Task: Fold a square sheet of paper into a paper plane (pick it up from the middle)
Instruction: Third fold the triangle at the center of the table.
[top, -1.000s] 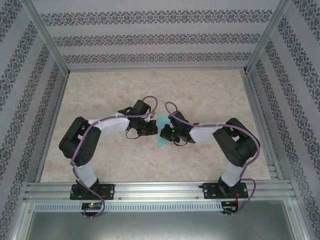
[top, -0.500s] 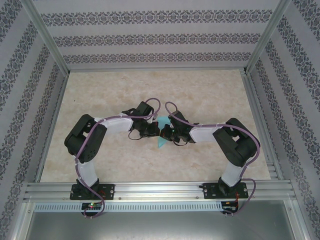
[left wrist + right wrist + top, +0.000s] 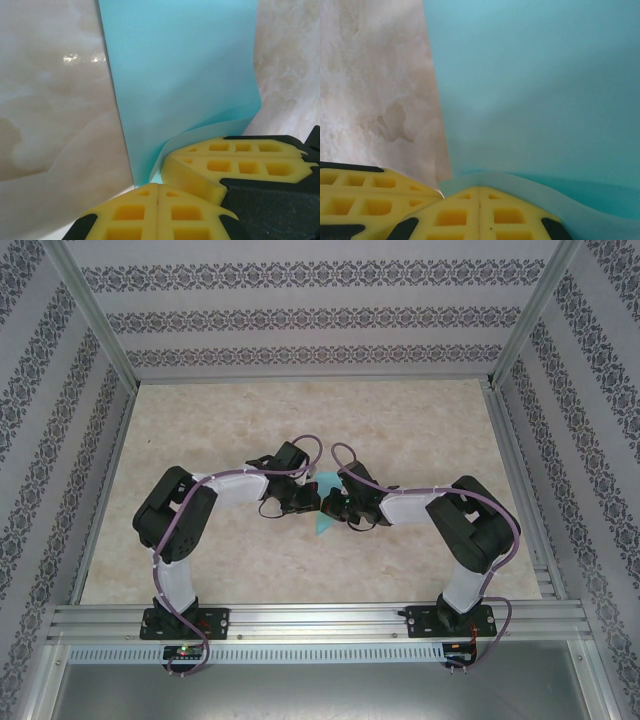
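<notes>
Jaws, top view: left jaws and right jaws meet tip to tip at the middle of the counter [image 3: 420, 420], both clenched. The square sheet of paper [image 3: 322, 526] lies between and beneath them, partly folded and narrow. Its long axis runs near to far, tapering toward the near edge. Neither arm is nearer; each reaches it from its own side.

Left wrist view: yellow fingers [image 3: 225, 167] closed, with a curled-up edge of the sheet [image 3: 180, 75] running in between them, apparently pinched. The rest lies flat on the counter [image 3: 50, 125], stretching away from the tips.

Right wrist view: yellow fingers [image 3: 480, 215] closed on a raised fold of the sheet [image 3: 535, 90], judged nipped. The sheet spreads ahead and to the right, with bare counter [image 3: 375, 75] to the left.

Markings: none legible; sheet plain.
</notes>
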You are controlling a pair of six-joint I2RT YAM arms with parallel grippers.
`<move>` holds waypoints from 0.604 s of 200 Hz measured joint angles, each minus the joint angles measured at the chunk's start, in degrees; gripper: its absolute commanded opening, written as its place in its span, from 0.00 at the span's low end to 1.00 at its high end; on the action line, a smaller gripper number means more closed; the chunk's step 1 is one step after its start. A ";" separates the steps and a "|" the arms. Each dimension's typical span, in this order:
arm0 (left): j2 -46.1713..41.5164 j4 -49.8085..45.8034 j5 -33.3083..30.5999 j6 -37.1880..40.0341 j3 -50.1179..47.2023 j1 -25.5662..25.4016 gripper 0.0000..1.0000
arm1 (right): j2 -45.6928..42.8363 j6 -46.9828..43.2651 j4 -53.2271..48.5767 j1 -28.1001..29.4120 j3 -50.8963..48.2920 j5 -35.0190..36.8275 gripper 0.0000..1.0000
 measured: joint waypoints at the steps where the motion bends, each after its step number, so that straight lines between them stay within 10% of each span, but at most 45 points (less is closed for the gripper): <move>1: 0.00 0.00 0.00 0.00 0.00 0.00 0.00 | 0.00 0.00 0.04 -0.02 0.00 0.00 0.00; 121: 1.84 0.66 -1.46 -0.17 0.63 -0.02 0.00 | -0.11 2.69 5.90 -1.77 -3.15 -3.45 0.00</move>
